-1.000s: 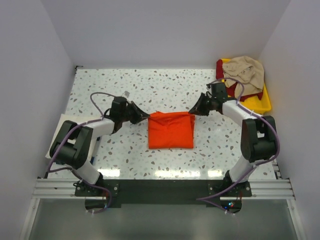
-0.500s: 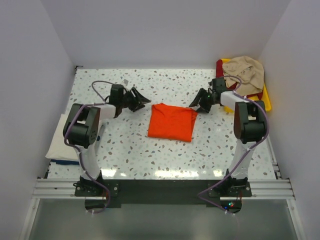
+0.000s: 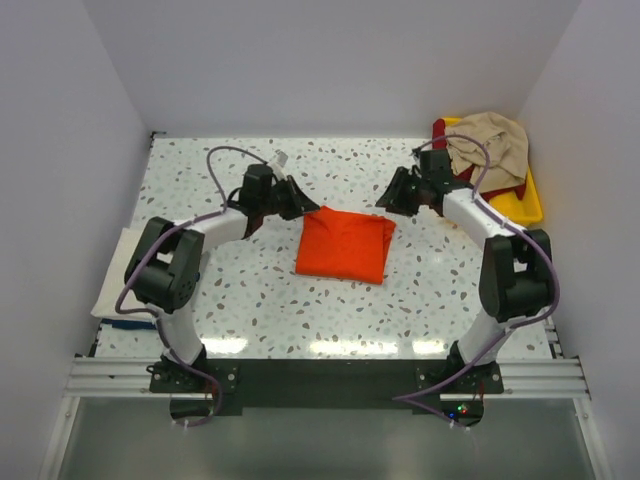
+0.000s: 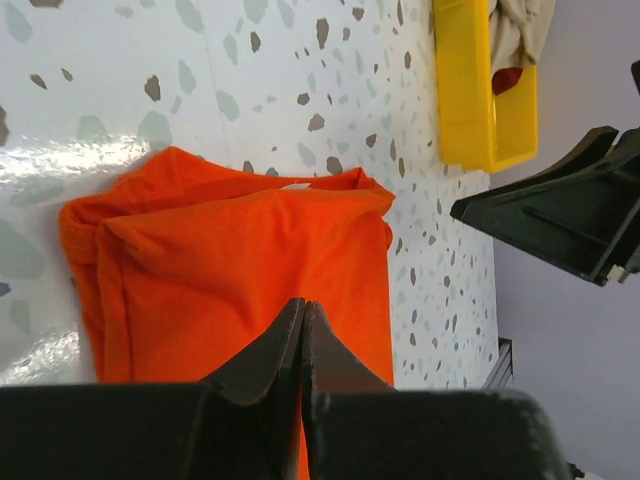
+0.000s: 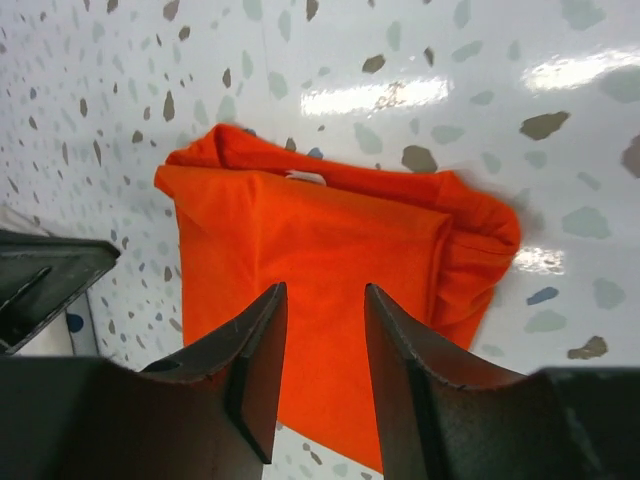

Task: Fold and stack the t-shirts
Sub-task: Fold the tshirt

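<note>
**Top external view.** The bright orange t-shirt, soft cloth folded to a rough rectangle, lies on the glossy speckled table between the two tools. The left gripper is just beside its far left corner. The right gripper is just beside its far right corner. Neither holds cloth. Behind the right gripper, a yellow plastic tray carries a crumpled beige t-shirt.

**Left wrist view.** The left gripper has its fingers pressed together with nothing between them. The orange t-shirt lies ahead of and beneath the tips. Whether they touch it cannot be told. Layer edges show as soft ridges along one side.

**Right wrist view.** The right gripper has its fingers apart and empty, above the orange t-shirt. One edge of the cloth is bunched and rounded, not flat.

**Hazard.** The layers are loose and unpinned. A grasp that takes only the top layer, or a fingertip dragged across the surface, is likely to pull the fold open. The glossy table may let the bundle slide.
</note>
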Motion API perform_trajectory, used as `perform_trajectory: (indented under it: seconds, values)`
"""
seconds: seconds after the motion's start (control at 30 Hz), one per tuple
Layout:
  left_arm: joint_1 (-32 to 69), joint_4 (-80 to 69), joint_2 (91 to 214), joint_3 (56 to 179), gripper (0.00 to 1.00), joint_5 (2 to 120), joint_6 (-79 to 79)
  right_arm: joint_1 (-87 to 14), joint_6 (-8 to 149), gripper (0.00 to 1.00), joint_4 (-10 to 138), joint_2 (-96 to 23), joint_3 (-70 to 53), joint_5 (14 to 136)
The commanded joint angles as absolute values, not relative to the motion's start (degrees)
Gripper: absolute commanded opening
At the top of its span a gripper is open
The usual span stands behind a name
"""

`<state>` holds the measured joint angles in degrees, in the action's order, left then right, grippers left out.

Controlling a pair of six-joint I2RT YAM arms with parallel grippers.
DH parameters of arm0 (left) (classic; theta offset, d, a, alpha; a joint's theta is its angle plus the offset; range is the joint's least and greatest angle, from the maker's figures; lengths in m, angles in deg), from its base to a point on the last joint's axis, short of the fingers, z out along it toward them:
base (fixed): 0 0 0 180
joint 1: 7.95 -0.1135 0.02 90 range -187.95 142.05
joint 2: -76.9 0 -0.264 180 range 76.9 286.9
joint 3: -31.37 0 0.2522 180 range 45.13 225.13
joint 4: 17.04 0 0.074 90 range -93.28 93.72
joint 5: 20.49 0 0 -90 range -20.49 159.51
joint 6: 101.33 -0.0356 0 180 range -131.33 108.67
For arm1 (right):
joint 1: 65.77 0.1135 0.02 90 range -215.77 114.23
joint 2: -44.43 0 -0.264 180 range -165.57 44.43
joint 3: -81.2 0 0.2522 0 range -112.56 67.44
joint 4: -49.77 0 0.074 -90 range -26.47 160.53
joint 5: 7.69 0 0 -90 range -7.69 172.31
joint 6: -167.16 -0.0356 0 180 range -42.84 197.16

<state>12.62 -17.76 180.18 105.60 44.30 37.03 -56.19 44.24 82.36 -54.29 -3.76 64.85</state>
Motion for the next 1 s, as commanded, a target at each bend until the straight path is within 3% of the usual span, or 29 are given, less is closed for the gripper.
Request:
perform_trajectory:
  seconds: [0.0,0.3,0.53,0.7,0.83,0.97]
  values:
    - [14.37,-15.85,185.08,109.72,0.05,44.73,35.34,-53.12,45.26,0.40,79.80,-55.94,-2.17,64.65]
    - [12.97,-14.10,198.00,122.46,0.09,43.50,34.46,-55.22,47.02,0.35,81.29,-69.73,-10.08,61.92]
    - [9.54,-12.51,202.58,124.76,0.13,42.36,34.02,-57.51,46.32,0.33,83.04,-75.72,-13.95,59.90]
    - [7.35,-13.30,199.43,124.50,0.19,41.12,33.50,-57.51,46.31,0.34,84.01,-74.93,-16.57,57.44]
    - [6.55,-12.95,193.80,123.53,0.36,41.91,32.36,-57.51,47.37,0.35,86.81,-73.53,-18.87,57.78]
    - [7.25,-13.57,186.78,119.76,0.40,42.97,32.53,-57.42,47.55,0.38,87.09,-69.58,-18.96,59.54]
